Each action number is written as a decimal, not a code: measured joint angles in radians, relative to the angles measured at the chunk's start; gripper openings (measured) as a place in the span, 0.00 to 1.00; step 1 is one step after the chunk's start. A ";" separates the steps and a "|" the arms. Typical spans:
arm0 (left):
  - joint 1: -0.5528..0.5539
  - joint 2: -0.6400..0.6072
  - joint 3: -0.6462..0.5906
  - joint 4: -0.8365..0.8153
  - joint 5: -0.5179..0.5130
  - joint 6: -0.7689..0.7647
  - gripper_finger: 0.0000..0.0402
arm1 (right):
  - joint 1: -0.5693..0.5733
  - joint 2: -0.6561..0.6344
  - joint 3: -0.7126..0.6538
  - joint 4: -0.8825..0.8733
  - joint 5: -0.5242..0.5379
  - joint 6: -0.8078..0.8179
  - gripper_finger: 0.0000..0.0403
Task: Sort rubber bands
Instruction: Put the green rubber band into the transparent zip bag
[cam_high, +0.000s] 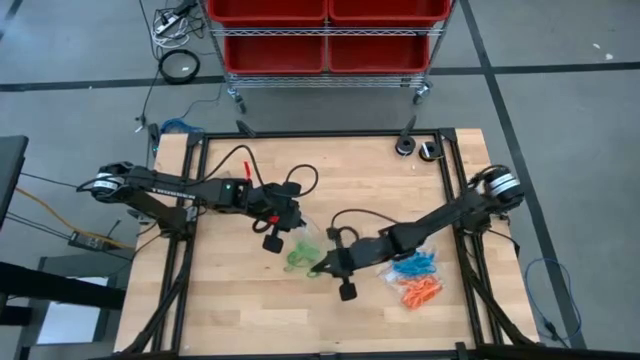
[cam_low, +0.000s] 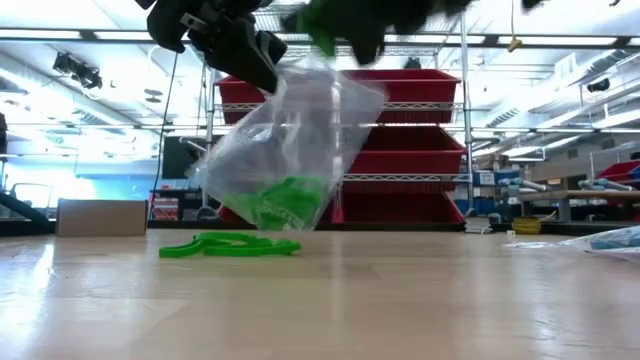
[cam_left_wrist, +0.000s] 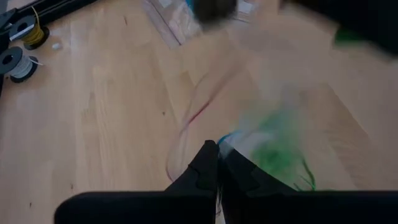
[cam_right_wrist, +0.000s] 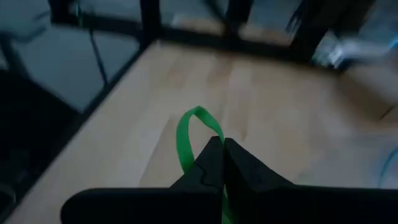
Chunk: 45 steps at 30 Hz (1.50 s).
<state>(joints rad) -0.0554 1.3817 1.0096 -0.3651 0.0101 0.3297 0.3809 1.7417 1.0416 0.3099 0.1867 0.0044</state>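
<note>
- Left fingers (cam_left_wrist: 217, 163): I see them pinched together on the top edge of a clear plastic bag (cam_low: 285, 150), which hangs below them, lifted off the surface (cam_high: 330, 310) in the low view.
- Inside that bag, a clump of green rubber bands (cam_low: 285, 203) sits in the lowest corner, well beneath the left fingers.
- Right fingers (cam_right_wrist: 222, 152): closed tight on one green rubber band (cam_right_wrist: 186, 140); its loop sticks up just beyond the fingertips, over bare wood.
- In the high view the right fingers (cam_high: 318, 267) are near the middle of the surface, just beside the bag held by the left fingers (cam_high: 290, 222).
- A loose heap of green bands (cam_low: 230, 244) lies flat on the surface beneath the hanging bag, apart from both pairs of fingers.
- Blue rubber bands (cam_high: 415, 266) and orange rubber bands (cam_high: 422, 292) lie in two piles behind the right fingers, alongside the right forearm; blue is farther from the surface's near edge, orange closer. They seem to rest on or in clear plastic; I cannot tell which.
- Beyond the far end of the surface stands a wire rack with red bins (cam_high: 325, 35).
</note>
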 joint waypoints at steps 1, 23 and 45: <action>0.000 0.000 0.000 0.000 -0.001 -0.002 0.02 | 0.006 -0.028 0.000 0.000 0.023 -0.015 0.00; 0.000 0.000 0.000 0.000 0.002 -0.020 0.02 | -0.100 -0.119 0.002 -0.133 0.225 -0.013 0.00; 0.000 0.000 0.000 0.079 0.002 -0.021 0.02 | -0.166 -0.121 0.002 -0.251 0.045 0.111 0.00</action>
<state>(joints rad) -0.0551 1.3819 1.0096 -0.2863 0.0124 0.3092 0.2150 1.6207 1.0435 0.0586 0.2321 0.1154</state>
